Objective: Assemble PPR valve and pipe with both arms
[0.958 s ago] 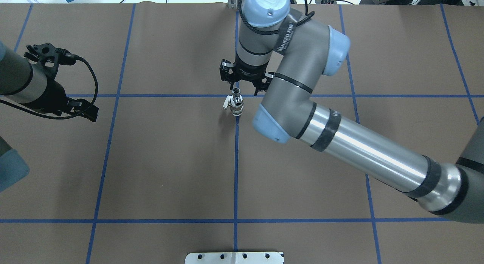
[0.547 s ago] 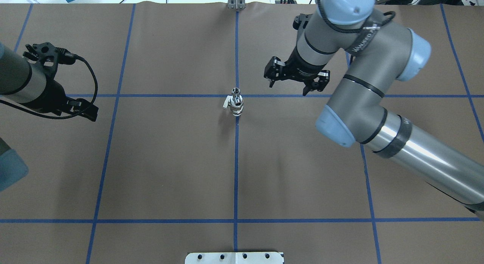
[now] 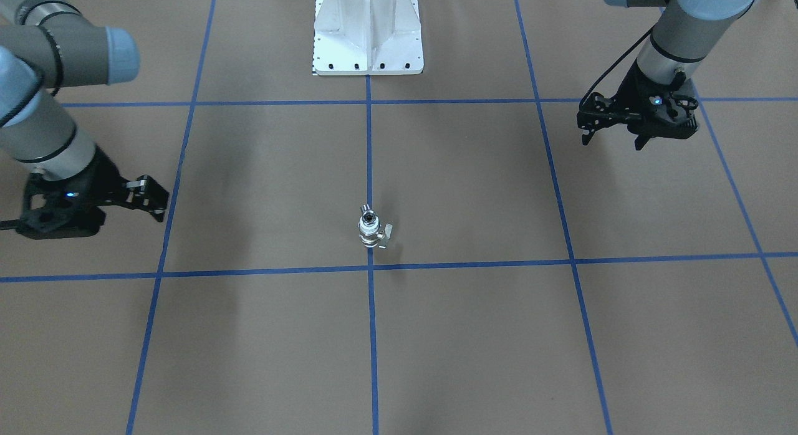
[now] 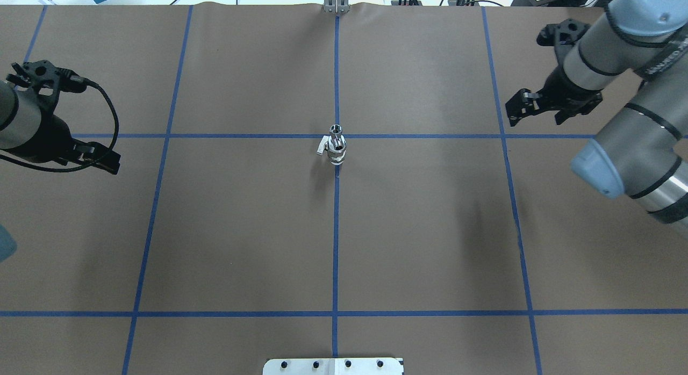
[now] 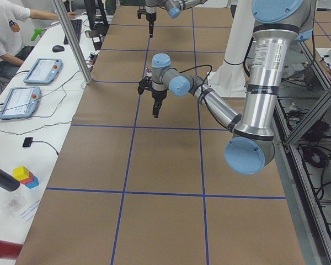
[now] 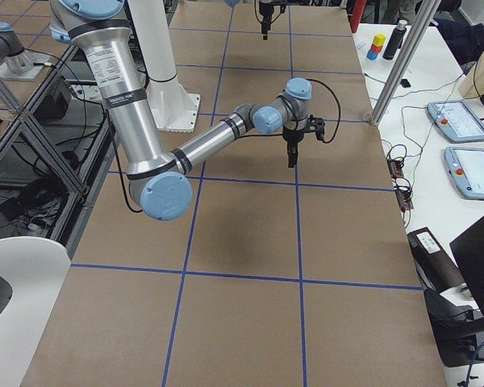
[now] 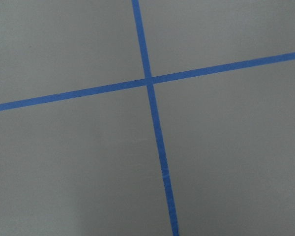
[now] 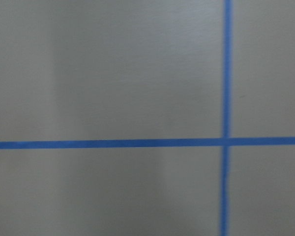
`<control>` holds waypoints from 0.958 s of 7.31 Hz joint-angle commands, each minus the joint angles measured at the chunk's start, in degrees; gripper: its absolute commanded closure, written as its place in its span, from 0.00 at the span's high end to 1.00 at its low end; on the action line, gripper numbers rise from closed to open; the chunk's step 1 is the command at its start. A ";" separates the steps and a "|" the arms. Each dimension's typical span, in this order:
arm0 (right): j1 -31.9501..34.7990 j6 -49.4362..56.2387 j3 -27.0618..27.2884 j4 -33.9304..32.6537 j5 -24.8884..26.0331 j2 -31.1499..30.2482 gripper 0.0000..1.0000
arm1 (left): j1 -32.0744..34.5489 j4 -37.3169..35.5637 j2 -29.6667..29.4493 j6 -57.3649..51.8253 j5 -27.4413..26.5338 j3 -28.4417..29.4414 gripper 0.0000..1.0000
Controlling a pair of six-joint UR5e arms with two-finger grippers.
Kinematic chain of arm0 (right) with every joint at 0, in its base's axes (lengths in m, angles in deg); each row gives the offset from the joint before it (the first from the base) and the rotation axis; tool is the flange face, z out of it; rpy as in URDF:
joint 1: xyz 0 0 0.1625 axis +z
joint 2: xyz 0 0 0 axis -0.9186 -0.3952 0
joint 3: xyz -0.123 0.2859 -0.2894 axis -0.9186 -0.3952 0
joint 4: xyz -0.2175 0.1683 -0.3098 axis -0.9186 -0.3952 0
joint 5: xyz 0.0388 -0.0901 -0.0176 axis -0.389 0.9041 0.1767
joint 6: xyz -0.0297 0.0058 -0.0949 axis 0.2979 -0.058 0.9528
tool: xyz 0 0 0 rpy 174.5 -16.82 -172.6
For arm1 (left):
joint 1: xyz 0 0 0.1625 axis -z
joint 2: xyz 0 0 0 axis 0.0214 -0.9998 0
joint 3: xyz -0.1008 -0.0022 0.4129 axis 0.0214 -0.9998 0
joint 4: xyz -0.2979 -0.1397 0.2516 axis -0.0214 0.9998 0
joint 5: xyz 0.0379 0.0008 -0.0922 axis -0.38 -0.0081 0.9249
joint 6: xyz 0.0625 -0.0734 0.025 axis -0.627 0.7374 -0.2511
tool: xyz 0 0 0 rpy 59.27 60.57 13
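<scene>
- Robot arms, two: a grey jointed left arm (image 4: 19, 117) enters at the left edge of the overhead view. A grey jointed right arm (image 4: 639, 133) enters at its right edge. Both have light-blue joint caps and both are cut off by the frame.
- Grippers, two (black, two-fingered): the left gripper (image 3: 611, 141) is in the upper right of the front-facing view, its fingers spread wide and holding nothing. The right gripper (image 4: 536, 116), in the upper right of the overhead view, is just as wide and also holds nothing.
- Valve, one: a small stubby PPR valve (image 4: 336, 153) with white ring ends, a brass-silver middle and a white side handle. It stands upright on the centre blue line, just below the tape crossing in the middle of the overhead view, well apart from both grippers.
- Pipe, one: a short shiny silver pipe (image 4: 336, 130) rises from the valve's top, hollow end up (the join is too small to judge).
- Pedestal, one: a white pedestal base (image 3: 368, 30) at the top centre of the front-facing view, cut off at the top.
- Hard to make out: each wrist view shows only the brown table cover (image 4: 242, 230) and one crossing of blue tape lines (image 4: 430, 136), and the right wrist view is blurred.
- Person, one: in a white shirt (image 5: 3, 27) at the upper left of the left-side view, cropped by the edge.
</scene>
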 commanded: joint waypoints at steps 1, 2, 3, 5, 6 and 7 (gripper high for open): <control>8.35 15.11 -1.58 -0.07 -3.03 -6.73 0.98 | 3.91 0.00 5.86 -7.79 0.17 -2.44 0.99; 12.39 21.77 -4.29 -0.07 -4.35 -7.54 0.98 | 8.28 0.01 8.85 -13.92 3.04 -2.63 0.99; 16.43 25.93 -5.44 -0.07 -6.80 -8.94 0.99 | 13.28 -0.08 10.97 -21.20 7.16 -1.59 0.99; 22.16 31.47 -5.19 0.36 -8.48 -13.41 0.99 | 19.73 -0.08 11.25 -29.60 11.57 3.93 0.99; 23.23 31.94 -5.19 2.80 -9.10 -15.61 0.99 | 20.79 0.00 11.25 -30.32 12.21 5.35 0.99; 24.02 31.68 -4.76 5.18 -11.20 -17.28 0.99 | 20.98 0.35 11.69 -30.33 12.21 6.06 0.99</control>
